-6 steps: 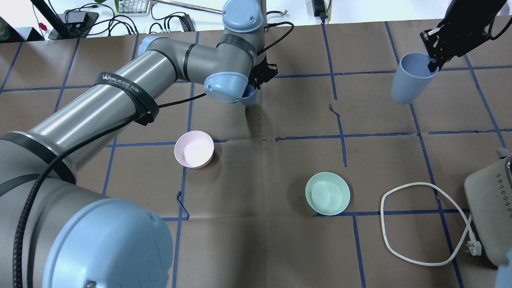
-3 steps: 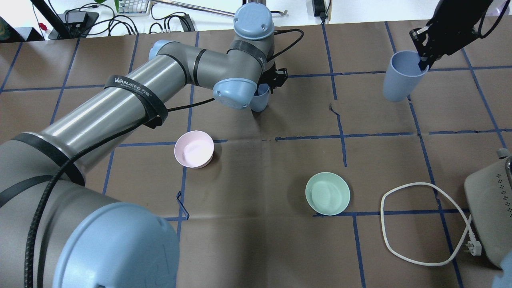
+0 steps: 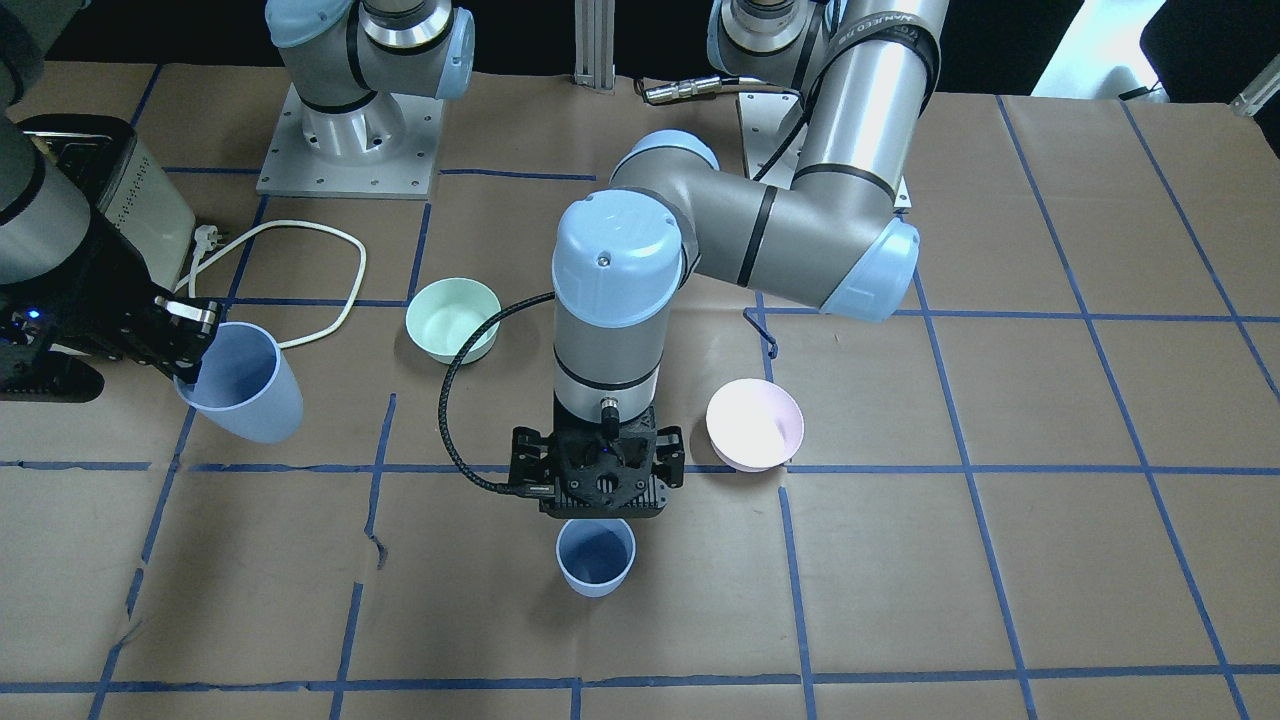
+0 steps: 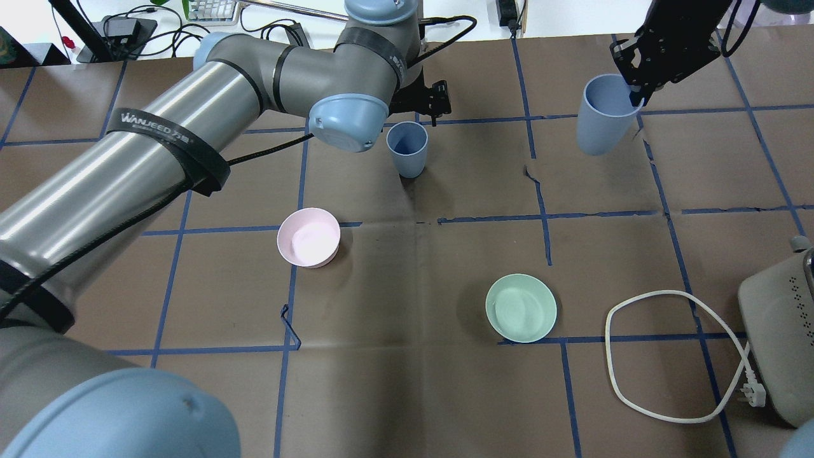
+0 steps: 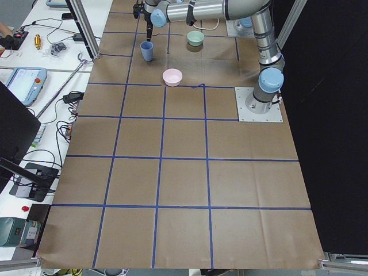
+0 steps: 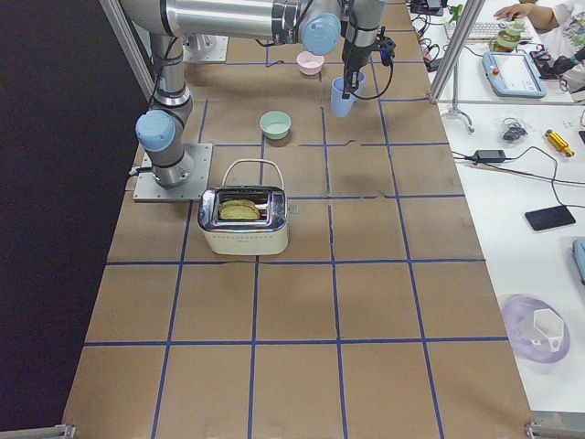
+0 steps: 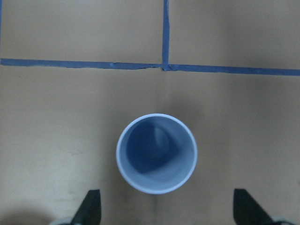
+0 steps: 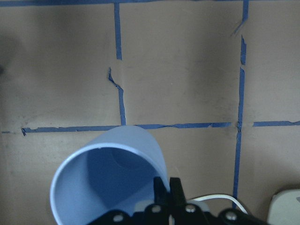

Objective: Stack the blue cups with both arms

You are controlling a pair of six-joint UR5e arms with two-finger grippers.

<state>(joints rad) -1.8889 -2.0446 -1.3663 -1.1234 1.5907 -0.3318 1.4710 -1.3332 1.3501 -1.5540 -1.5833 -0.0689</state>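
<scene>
While left gripper (image 7: pixel 168 210) hangs wide-fingered over upright pale-blue plastic tumbler (image 7: pixel 157 153), pink bowl (image 4: pixel 308 236) apart at 8 o'clock, right gripper (image 4: pixel 635 97) pinching rim of tilted twin tumbler (image 4: pixel 594 127)

Overhead and front face each other across table (image 4: pixel 413 394); side views distant; wrist cameras close, looking down

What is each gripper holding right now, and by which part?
The right gripper holds a blue cup by its rim, one finger inside. The left gripper is open over the other cup, holding nothing.
</scene>
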